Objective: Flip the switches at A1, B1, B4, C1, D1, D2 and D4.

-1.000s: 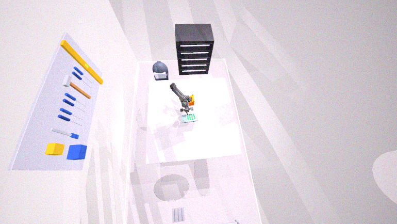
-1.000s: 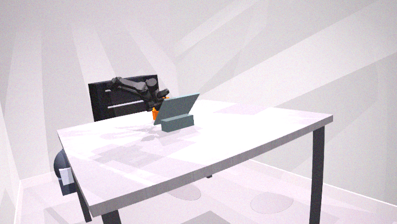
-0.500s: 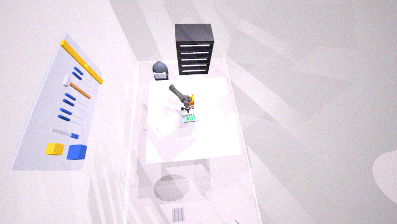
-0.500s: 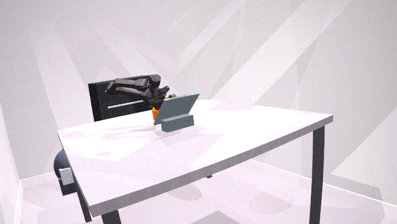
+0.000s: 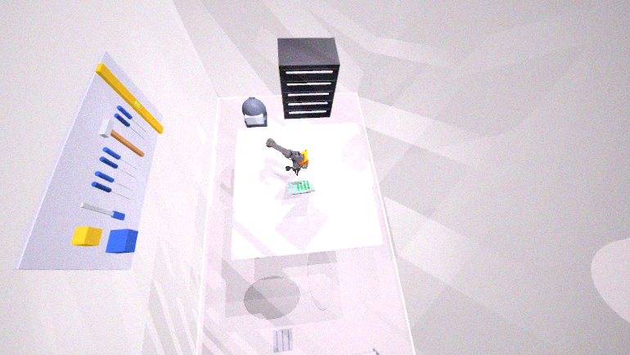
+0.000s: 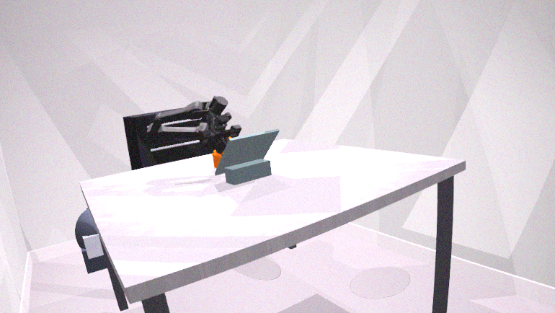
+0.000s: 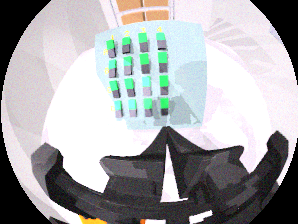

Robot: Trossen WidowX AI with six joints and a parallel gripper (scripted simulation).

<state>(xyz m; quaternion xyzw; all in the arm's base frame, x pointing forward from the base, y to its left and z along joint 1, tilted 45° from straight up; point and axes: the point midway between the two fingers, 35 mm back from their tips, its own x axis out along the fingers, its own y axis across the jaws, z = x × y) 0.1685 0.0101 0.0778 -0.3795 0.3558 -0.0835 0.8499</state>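
The pale teal switch panel [image 5: 292,190] [image 6: 249,148] [image 7: 192,47] stands tilted on a block. The wrist view shows its four-by-four grid of green-and-grey switches, with A1 [image 7: 111,46] at the far left, D1 [image 7: 118,107] at the near left and D4 [image 7: 164,104] at the near right. Each switch shows green on its far part and grey on its near part; the raised ends are too small to tell surely. My gripper [image 5: 297,174] [image 7: 165,129] is shut and empty. In the wrist view its tips appear just below the panel's near edge, under column 4; contact is not visible.
The white table [image 5: 353,211] [image 6: 369,166] carries the arm and panel. An orange object [image 5: 304,158] [image 6: 217,159] is beside the arm. A black drawer cabinet [image 5: 308,90] stands behind. A tool board [image 5: 57,211] is on the left wall.
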